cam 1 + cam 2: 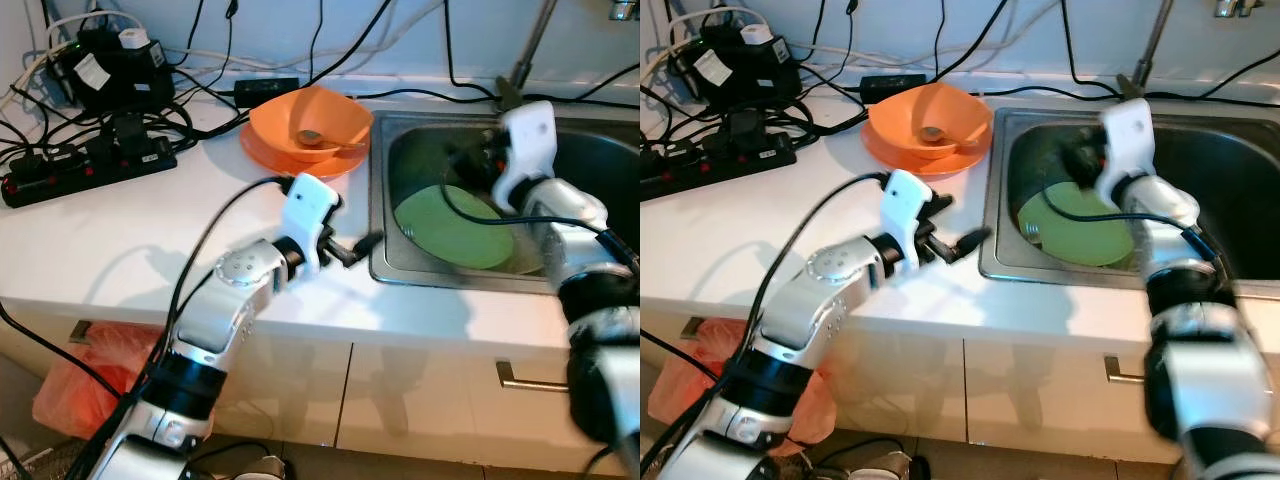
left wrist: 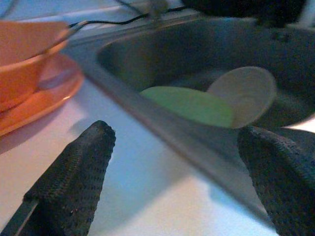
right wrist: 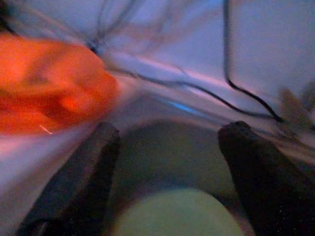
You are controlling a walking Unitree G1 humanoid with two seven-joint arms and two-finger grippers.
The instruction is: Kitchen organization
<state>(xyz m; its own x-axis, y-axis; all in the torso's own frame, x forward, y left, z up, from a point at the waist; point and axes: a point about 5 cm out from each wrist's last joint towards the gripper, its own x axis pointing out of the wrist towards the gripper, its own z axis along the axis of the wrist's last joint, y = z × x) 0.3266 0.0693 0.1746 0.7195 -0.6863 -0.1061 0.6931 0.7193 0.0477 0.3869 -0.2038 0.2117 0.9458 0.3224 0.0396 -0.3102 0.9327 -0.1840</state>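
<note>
From the head views, your left gripper [image 1: 355,247] hovers over the counter [image 1: 120,230] beside the sink [image 1: 385,265], with the orange bowl [image 1: 310,122] at its eleven o'clock. Your right gripper [image 1: 1080,160] hangs above the sink at twelve o'clock of the green plate [image 1: 1080,225]. Left wrist view: fingers [image 2: 74,177] wide, holding nothing, plate ahead. Right wrist view is blurred: fingers [image 3: 78,177] wide above the plate.

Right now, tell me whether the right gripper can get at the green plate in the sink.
Probably yes. The right gripper hangs open above the sink, well above the green plate, with nothing between its fingers and the plate. The plate lies nearly flat, so catching its rim may be awkward.
</note>
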